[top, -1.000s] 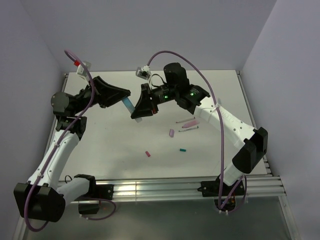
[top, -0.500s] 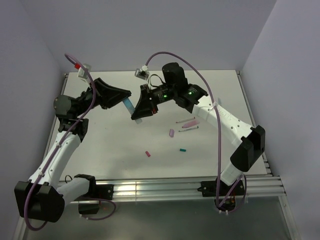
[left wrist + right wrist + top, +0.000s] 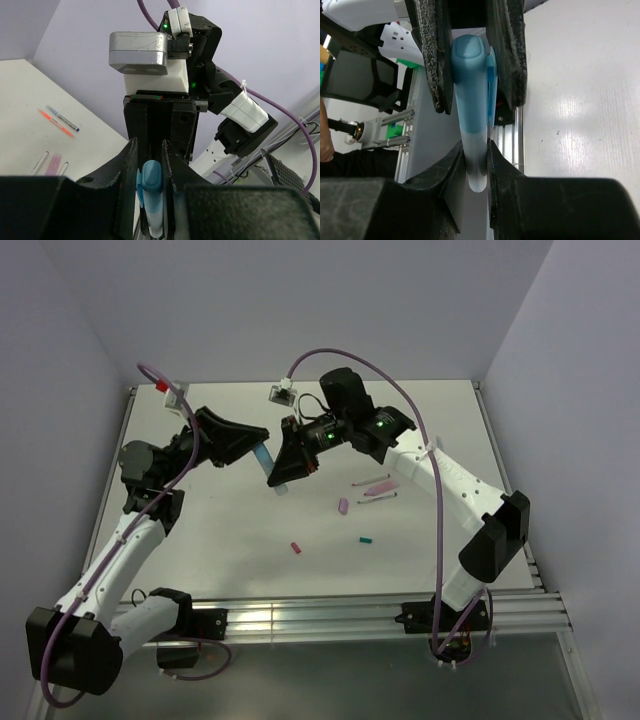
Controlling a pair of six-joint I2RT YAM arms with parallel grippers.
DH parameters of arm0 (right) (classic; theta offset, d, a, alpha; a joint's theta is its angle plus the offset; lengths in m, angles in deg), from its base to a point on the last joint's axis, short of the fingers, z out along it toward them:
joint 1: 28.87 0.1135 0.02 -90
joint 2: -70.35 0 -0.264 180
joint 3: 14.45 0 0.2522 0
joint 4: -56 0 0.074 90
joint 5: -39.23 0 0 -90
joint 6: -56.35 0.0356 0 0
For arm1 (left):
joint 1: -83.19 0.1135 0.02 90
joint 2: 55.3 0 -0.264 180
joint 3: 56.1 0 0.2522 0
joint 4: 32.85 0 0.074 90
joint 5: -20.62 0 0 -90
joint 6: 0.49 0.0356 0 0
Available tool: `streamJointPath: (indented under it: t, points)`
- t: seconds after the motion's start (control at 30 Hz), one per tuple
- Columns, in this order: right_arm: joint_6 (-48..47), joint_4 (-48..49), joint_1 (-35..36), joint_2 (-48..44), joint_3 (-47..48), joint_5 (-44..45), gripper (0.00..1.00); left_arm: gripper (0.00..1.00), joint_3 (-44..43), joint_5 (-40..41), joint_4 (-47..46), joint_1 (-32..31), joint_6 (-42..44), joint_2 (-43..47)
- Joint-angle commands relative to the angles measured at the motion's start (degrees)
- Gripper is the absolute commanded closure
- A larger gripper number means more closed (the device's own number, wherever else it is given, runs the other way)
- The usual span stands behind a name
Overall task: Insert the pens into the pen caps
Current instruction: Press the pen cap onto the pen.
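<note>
A light blue pen cap (image 3: 262, 455) sits on the end of a whitish pen (image 3: 281, 487), held in the air above the table's back middle. My left gripper (image 3: 260, 446) is shut on the pen cap (image 3: 151, 186), which fills the gap between its fingers (image 3: 129, 165). My right gripper (image 3: 284, 472) is shut on the pen's pale barrel (image 3: 476, 167), just below the cap (image 3: 470, 85). The two grippers face each other, almost touching. On the table lie a pink pen (image 3: 378, 486), two thin pens (image 3: 378, 498), a lilac cap (image 3: 343, 506), a red cap (image 3: 296, 548) and a teal cap (image 3: 366, 539).
The white table (image 3: 200, 530) has walls on three sides and an aluminium rail (image 3: 330, 615) along its near edge. Purple cables (image 3: 400, 390) loop over both arms. The left wrist view also catches an orange-red pen (image 3: 56, 123) and a blue-tipped pen (image 3: 62, 118) lying side by side.
Both grippers, with the capped pen between them, have drifted a little to the right and toward the near edge. The left arm's elbow has moved slightly left. Both grips stay as they were.
</note>
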Motion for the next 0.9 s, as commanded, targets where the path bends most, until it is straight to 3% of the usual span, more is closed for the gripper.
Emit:
streamJointPath:
  t: [0.0, 0.2, 0.43, 0.8, 0.83, 0.87]
  points:
    - [1.0, 14.6, -3.5, -0.6, 8.8, 6.8, 1.0, 1.0, 4.2, -12.8, 2.9, -4.1, -0.2, 1.1]
    - [2.1, 15.6, -5.4, -0.5, 10.1, 5.4, 1.0, 1.0, 4.6, -13.1, 5.2, -4.5, 2.4, 2.0]
    - [2.1, 15.3, -5.3, -1.5, 5.7, 5.1, 1.0, 0.97, -4.2, -10.6, 16.0, -4.6, 11.4, 0.4]
    - [2.7, 14.6, -5.4, -2.5, 2.9, 5.7, 1.0, 1.0, -5.0, -11.8, 12.5, -4.5, 9.1, -1.3]
    - [3.2, 14.2, -5.4, -2.2, 3.2, 5.9, 0.97, 1.0, -5.0, -11.9, 12.7, -4.6, 9.2, -1.2]
    - [3.2, 14.1, -5.4, -1.9, 3.7, 6.0, 0.85, 1.0, -5.0, -12.0, 12.8, -4.6, 9.5, -1.2]
